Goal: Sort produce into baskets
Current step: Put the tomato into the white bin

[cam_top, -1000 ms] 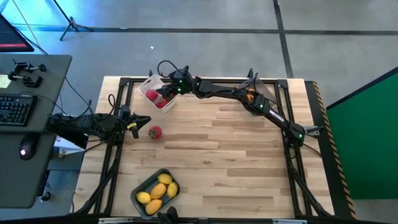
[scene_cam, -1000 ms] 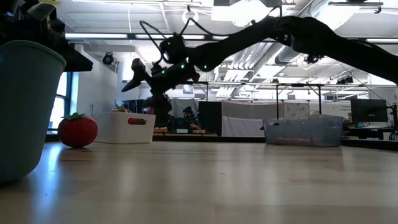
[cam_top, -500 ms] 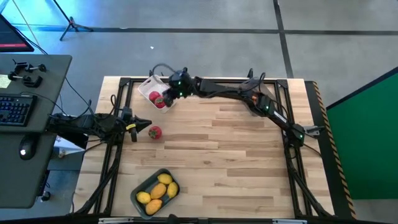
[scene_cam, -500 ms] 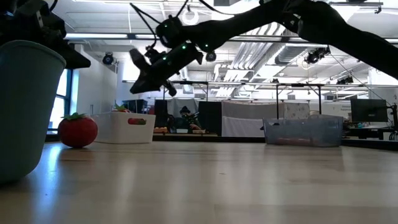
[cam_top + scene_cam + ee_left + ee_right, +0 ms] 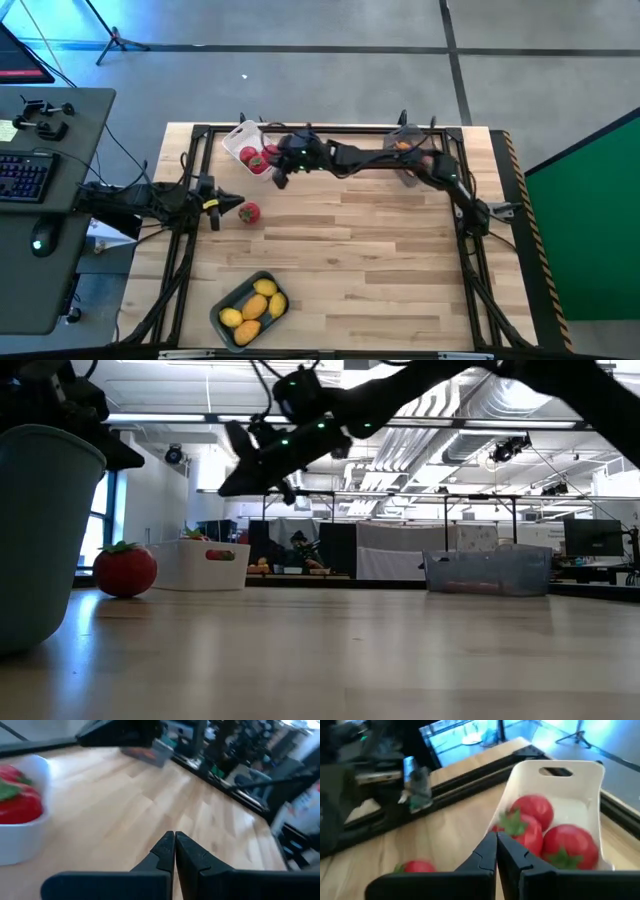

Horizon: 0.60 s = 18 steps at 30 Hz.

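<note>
Three red fruits [image 5: 547, 832] lie in the white basket [image 5: 240, 133] at the table's far left. One more red fruit [image 5: 249, 212] rests alone on the table. Yellow fruits [image 5: 255, 305] fill the grey-blue basket [image 5: 218, 315] at the near edge. The dark see-through basket [image 5: 408, 162] at the far side holds small orange pieces [image 5: 402, 146]. My right gripper [image 5: 279, 178] hangs shut and empty just right of the white basket, above the table. My left gripper [image 5: 237, 207] is shut, raised just left of the loose red fruit.
Bare wooden table stretches across the middle and right. Black frame rails [image 5: 330, 128] run along the table's edges. A desk with a keyboard [image 5: 25, 175] stands beyond the left edge.
My right gripper has shut empty and drawn back from over the white basket toward the table's near edge, rising a little. The red fruits lie still in the white basket, and the loose red fruit has not moved.
</note>
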Available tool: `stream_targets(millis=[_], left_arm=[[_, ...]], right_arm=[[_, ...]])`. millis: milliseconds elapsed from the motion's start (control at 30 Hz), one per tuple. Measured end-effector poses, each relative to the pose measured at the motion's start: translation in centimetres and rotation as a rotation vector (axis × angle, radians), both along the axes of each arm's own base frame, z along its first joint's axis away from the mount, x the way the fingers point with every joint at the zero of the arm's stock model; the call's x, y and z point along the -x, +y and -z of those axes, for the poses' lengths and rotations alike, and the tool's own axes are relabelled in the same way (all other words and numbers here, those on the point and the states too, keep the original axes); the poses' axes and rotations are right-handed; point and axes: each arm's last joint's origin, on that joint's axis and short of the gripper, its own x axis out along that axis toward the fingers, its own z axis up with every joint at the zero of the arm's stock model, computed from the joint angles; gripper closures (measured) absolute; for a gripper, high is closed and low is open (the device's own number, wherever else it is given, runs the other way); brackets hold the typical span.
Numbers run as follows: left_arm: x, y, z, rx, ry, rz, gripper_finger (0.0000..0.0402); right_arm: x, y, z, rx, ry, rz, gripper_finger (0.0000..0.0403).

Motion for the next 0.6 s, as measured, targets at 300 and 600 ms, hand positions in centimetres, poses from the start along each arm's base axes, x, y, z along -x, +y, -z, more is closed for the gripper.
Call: stream_targets(millis=[300, 600], left_arm=[[-1.6, -0.6, 0.5, 0.031, 0.1, 0.102, 0.0401], [-3.5, -0.9, -1.1, -0.002, 0.321, 0.126, 0.0401]], right_arm=[[7.8, 2.3, 0.5, -0.044, 0.112, -0.058, 0.0403], [14.0, 4.1, 1.0, -0.043, 0.184, -0.023, 0.0403]])
